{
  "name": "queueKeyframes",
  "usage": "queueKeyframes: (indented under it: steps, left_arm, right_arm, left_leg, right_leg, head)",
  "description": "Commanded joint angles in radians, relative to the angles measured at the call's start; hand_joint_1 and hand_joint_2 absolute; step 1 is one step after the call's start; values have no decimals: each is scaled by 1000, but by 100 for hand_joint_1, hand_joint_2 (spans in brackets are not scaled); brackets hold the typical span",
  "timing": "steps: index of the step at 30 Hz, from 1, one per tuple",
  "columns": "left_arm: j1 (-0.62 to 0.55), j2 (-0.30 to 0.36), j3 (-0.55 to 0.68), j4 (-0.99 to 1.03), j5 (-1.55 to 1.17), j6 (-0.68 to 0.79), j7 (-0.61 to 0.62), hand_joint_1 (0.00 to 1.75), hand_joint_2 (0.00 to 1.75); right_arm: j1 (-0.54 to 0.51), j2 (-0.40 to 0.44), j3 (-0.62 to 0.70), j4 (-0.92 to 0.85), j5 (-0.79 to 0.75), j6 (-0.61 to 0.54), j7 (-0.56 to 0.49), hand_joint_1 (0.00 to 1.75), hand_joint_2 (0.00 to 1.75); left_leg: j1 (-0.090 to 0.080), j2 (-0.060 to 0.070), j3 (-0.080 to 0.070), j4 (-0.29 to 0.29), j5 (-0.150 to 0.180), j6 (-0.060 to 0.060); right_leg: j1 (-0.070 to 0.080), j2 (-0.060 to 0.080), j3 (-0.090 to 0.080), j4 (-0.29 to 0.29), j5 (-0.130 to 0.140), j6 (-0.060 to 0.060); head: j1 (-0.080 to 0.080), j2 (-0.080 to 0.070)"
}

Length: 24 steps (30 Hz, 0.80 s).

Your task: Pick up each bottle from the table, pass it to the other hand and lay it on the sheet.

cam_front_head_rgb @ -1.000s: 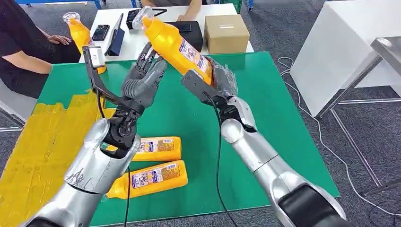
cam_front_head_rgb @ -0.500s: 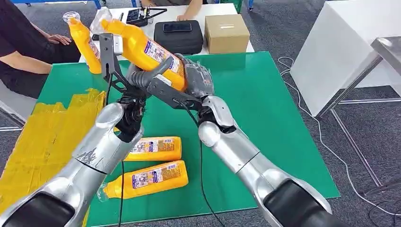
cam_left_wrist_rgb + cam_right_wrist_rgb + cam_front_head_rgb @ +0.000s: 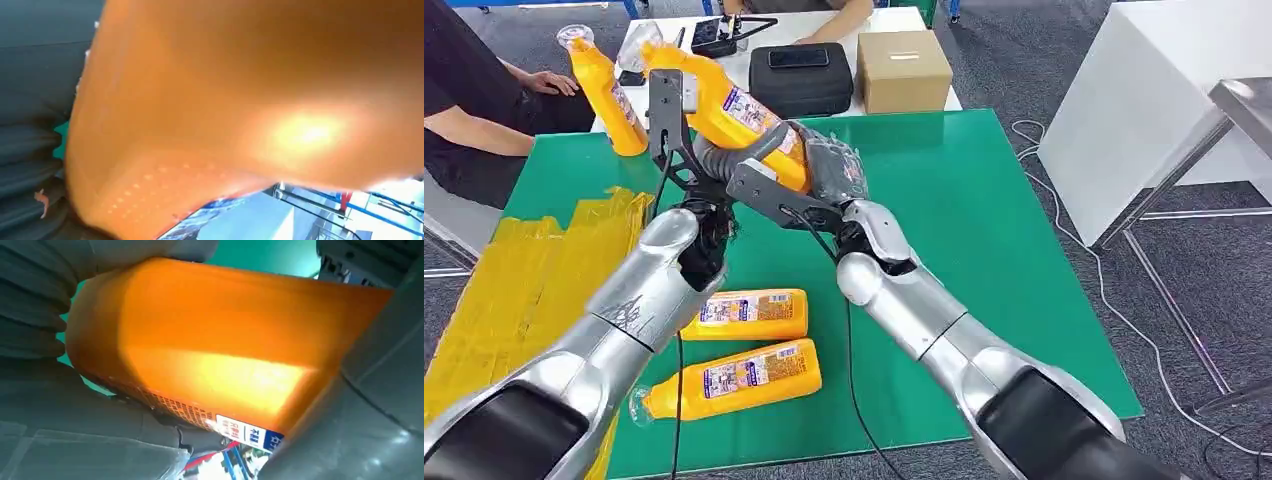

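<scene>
1. The held bottle (image 3: 729, 105) now sits tilted in the air above the far part of the green surface (image 3: 984, 230), neck pointing up and away toward the white table. A second ago it was carried further to the robot's right, with a clear gap between it and the left hand; since then it has travelled across to meet that hand.
2. The right hand (image 3: 829, 168) grips the base end of the bottle. In the right wrist view its fingers (image 3: 35, 300) wrap the orange body.
3. The left hand (image 3: 734, 160) has closed the gap and now lies against the bottle's middle, with one finger across the label. Whether it has a firm hold I cannot tell, since the left wrist view gives nothing but orange plastic pressed close.
4. My reading: the pass between hands is under way, and both hands touch the bottle. The right hand should let go only once the left has it securely.
5. Two more bottles (image 3: 749, 314) lie flat on the green surface near the robot, and another standing bottle (image 3: 609, 95) is at the far left corner.
6. The yellow sheet (image 3: 524, 290) lies to the left, with no bottle on it yet.
</scene>
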Motion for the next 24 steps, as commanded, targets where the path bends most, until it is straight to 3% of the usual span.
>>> queueKeyframes:
  steps: [1,14,15,22,23,24]
  left_arm:
    - [-143,0,49,145,43,53,-60,175,175]
    - [-127,53,44,73,113,50,-83,175,175]
    - [-120,64,49,63,126,44,-80,175,175]
    - [-119,70,47,59,129,42,-79,175,175]
    - [-119,70,47,59,129,42,-79,175,175]
    - [-117,71,55,53,141,42,-78,175,175]
  right_arm:
    - [6,72,267,37,-62,67,-32,175,175]
    - [-10,55,273,104,-219,73,-8,171,175]
    - [-16,45,265,123,-232,73,-6,77,175]
    - [-20,40,262,132,-239,72,-16,77,175]
    - [-20,40,262,132,-239,72,-16,16,175]
    - [-22,42,254,139,-253,74,-5,0,175]
  left_leg:
    - [1,5,2,1,-2,-2]
    - [1,4,2,0,-2,-2]
    - [1,5,4,1,-3,-3]
    - [1,2,2,1,-2,-2]
    - [1,2,1,0,-1,-2]
    - [2,3,3,1,-3,-3]
  right_leg:
    - [1,4,1,1,-1,-1]
    - [1,3,1,0,-1,-1]
    - [1,4,3,1,-2,-1]
    - [1,1,2,0,-1,-1]
    - [1,1,1,0,0,0]
    - [1,2,3,0,-1,-1]
  head:
    - [0,0]
    - [0,0]
    - [0,0]
    - [0,0]
    - [0,0]
    - [0,0]
